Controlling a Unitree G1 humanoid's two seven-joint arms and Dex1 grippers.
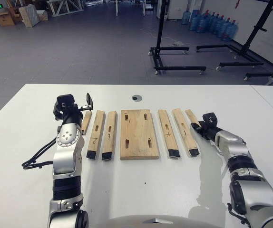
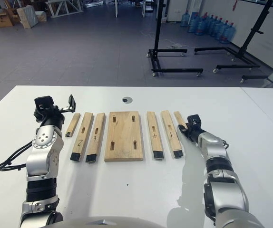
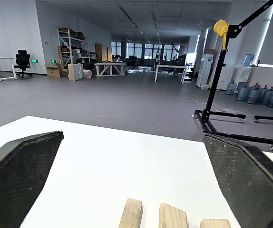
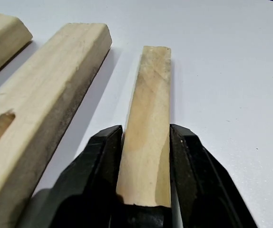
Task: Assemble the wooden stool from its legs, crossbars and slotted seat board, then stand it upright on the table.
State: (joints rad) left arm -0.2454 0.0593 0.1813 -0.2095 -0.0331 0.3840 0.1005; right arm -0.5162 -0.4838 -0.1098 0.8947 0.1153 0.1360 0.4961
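I had the right gripper (image 4: 146, 135) clamped on the rightmost crossbar (image 4: 151, 80) at its near end, its length running straight ahead of the jaws along the table (image 1: 41, 109); the left gripper (image 3: 134, 166) gaped wide.

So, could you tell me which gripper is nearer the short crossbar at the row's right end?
Right. The right gripper clamps that crossbar; the left gripper is at the row's far left, beyond the seat board.
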